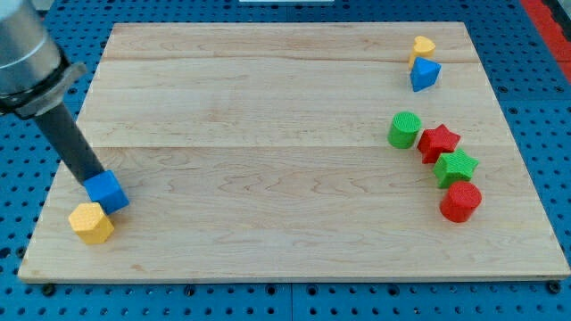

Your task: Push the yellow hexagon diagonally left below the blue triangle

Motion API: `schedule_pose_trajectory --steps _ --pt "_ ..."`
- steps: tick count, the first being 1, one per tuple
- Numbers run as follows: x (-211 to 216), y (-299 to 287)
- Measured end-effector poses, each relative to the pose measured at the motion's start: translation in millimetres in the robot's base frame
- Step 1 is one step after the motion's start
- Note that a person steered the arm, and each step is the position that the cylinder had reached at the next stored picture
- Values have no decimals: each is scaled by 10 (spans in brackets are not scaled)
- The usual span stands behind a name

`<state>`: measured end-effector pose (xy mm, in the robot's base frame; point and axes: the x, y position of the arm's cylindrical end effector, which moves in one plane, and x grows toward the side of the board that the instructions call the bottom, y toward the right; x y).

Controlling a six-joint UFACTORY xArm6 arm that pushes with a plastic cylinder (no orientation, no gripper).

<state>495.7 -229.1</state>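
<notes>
While nothing lies along the view's bottom edge of the wooden surface (268,223), the nearest thing is the yellow hexagon (92,223), low at the view's left near the corner. Touching it up and to the right is a blue cube (106,190). My tip (93,176) sits at the cube's upper left edge, seemingly touching it, and just above the hexagon; the dark rod slants up to the view's top left. No pincer on this arm, so nothing is held or clamped, only a bare rod end

At the view's right, going farther back: red cylinder (460,201) closest, green star (456,167) just above it and touching, then red star (438,141) touching that one, then green cylinder (404,129) just left of the red star. Well apart from these, near the view's top right corner, blue triangle (425,75), with a yellow heart-like block (423,46) right behind it, touching. Hexagon and triangle are on opposite sides of the surface, far apart
</notes>
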Motion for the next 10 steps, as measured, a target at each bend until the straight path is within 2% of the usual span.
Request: schedule_pose_trajectory --steps 1,2,3,4,5,6,7,8,9,10 --pt "205 -561" --pt "483 -721" --pt "767 62" --pt "389 769" --pt "437 1280" --pt "509 672" --pt "566 331" --pt "1017 362" --pt "1174 648" --pt "362 1087"
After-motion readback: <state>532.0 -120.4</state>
